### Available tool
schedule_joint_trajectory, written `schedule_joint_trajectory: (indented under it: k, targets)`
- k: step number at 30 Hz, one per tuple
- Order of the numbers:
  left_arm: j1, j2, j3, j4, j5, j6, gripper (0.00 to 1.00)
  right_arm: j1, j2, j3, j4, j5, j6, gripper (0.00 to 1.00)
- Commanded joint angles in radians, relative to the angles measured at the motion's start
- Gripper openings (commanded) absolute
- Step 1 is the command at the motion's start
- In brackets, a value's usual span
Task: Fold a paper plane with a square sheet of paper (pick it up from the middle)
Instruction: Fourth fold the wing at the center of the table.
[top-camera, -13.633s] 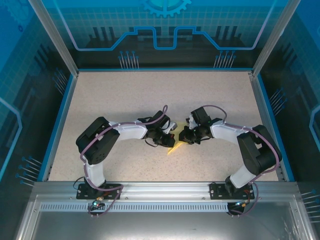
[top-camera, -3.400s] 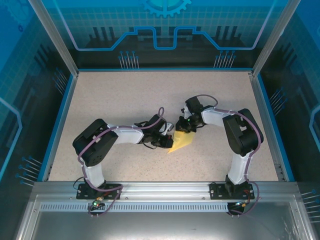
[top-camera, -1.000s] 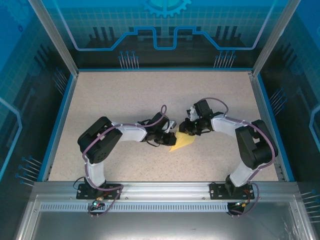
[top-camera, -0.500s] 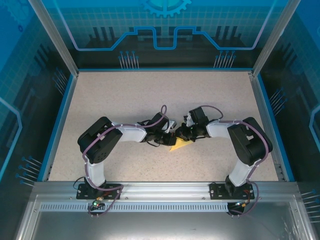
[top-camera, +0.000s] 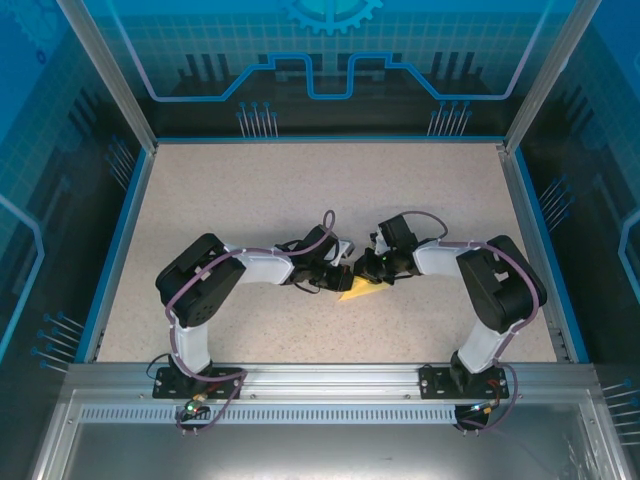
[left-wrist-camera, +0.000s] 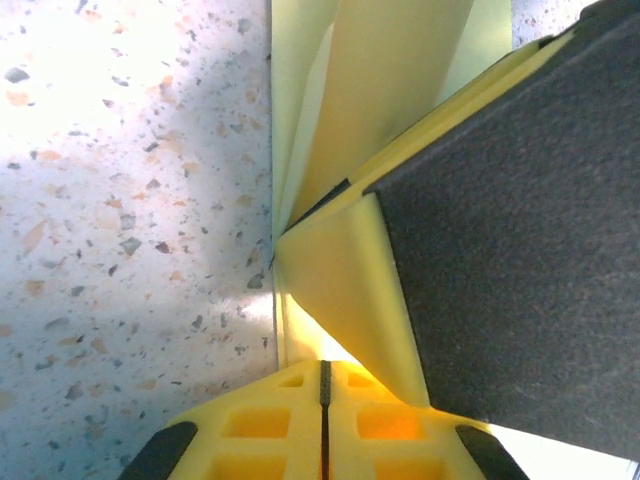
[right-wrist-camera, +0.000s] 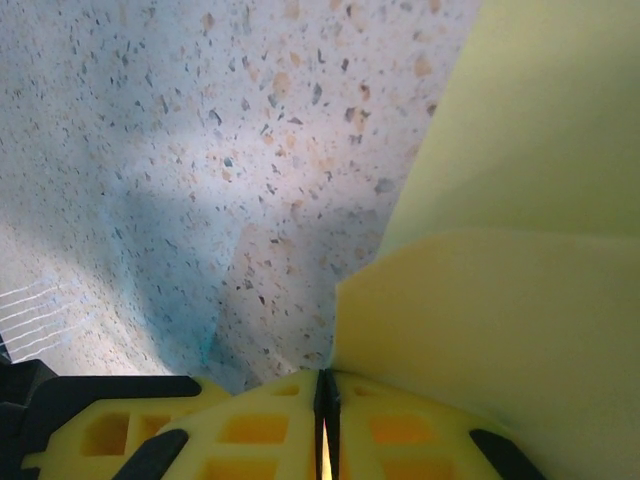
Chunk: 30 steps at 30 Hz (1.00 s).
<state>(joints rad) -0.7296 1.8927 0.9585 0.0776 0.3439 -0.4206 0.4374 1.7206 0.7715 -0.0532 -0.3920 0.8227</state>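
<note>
The pale-yellow sheet of paper (top-camera: 358, 291) lies mid-table, folded into a narrow pointed wedge like a paper plane, tip toward the near left. Both grippers meet at its far end. My left gripper (top-camera: 340, 272) comes in from the left. In its wrist view the jaws (left-wrist-camera: 323, 385) are shut at the base of upright paper folds (left-wrist-camera: 380, 120). My right gripper (top-camera: 366, 270) comes in from the right. Its jaws (right-wrist-camera: 323, 390) are slightly open with a sliver of paper between them, and a paper flap (right-wrist-camera: 520, 200) spreads to the right. A dark grey block (left-wrist-camera: 520, 220) crowds the left wrist view.
The speckled tabletop (top-camera: 250, 190) spreads wide around the paper. A blue rim (top-camera: 120, 250) and glass walls enclose it on three sides. An aluminium rail (top-camera: 320, 375) with both arm bases runs along the near edge.
My right gripper has slid left and a little nearer, up against the left gripper. The paper's visible flap has narrowed into a slimmer wedge. The left arm has barely moved.
</note>
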Motion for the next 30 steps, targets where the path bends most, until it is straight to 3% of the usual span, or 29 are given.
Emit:
schedule_joint_trajectory:
  k: [1,16,30]
  targets:
    - [-0.011,0.031,-0.020,-0.083,-0.027,0.033,0.07,-0.037,-0.007,-0.003,-0.084,0.105,-0.034,0.13]
    - [-0.013,-0.155,0.042,-0.143,0.010,-0.032,0.15,-0.066,0.023,-0.028,-0.100,0.067,-0.086,0.12]
    - [-0.032,-0.020,0.028,-0.052,0.041,-0.050,0.09,-0.086,0.023,-0.047,-0.065,-0.004,-0.093,0.12]
